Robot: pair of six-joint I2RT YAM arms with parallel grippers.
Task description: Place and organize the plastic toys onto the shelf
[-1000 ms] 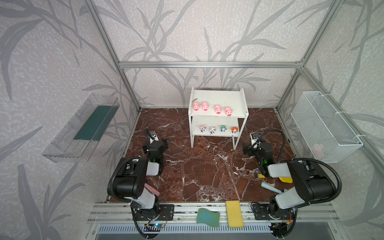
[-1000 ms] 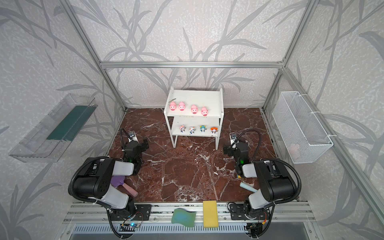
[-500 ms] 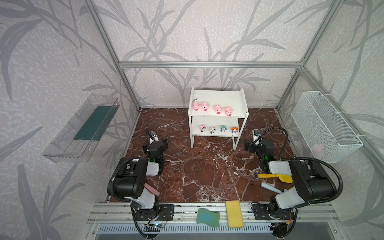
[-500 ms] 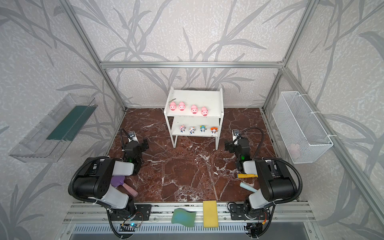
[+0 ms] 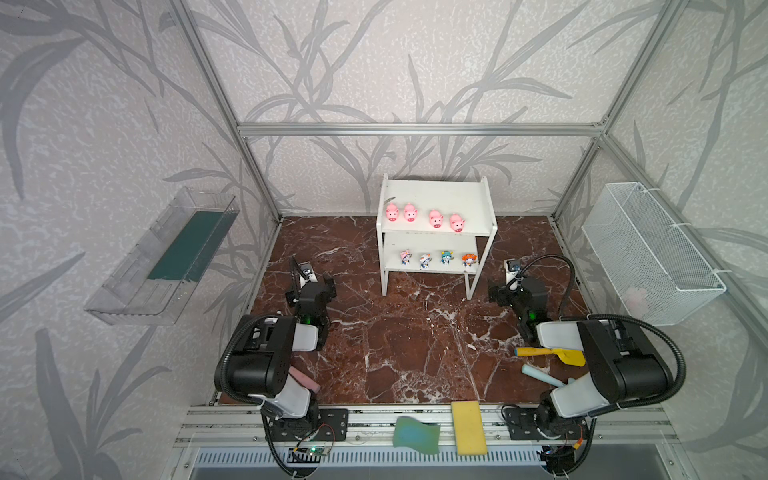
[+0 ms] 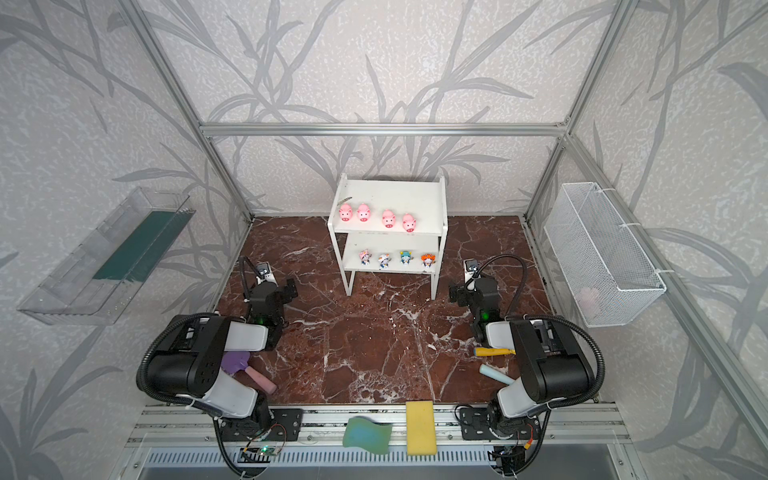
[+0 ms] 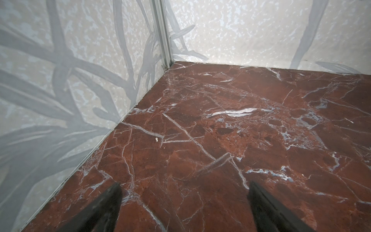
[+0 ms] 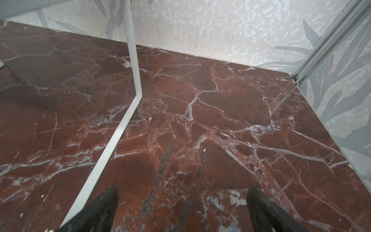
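The white two-tier shelf (image 5: pixel 440 195) (image 6: pixel 395 195) stands at the back middle of the marble floor. Several pink pigs (image 5: pixel 410 212) (image 6: pixel 363 212) line the front of its top board. Several small figurines (image 5: pixel 446 257) (image 6: pixel 405 257) stand in a row on the lower board. My left gripper (image 7: pixel 184 184) (image 5: pixel 320 289) hangs open and empty over bare floor to the left of the shelf. My right gripper (image 8: pixel 183 188) (image 5: pixel 505 291) is open and empty just right of the shelf's front right leg (image 8: pixel 132 60).
A yellow shovel (image 5: pixel 548 354) and a teal-handled tool (image 5: pixel 540 374) lie by the right arm. A purple shovel (image 6: pixel 237 361) with a pink handle lies under the left arm. Two sponges (image 5: pixel 468 428) rest on the front rail. A wire basket (image 5: pixel 648 249) and a clear tray (image 5: pixel 166 257) hang on the side walls.
The right arm has shifted a little, and the yellow shovel beneath it now shows in full. The left arm has not moved. Both grippers stay open.
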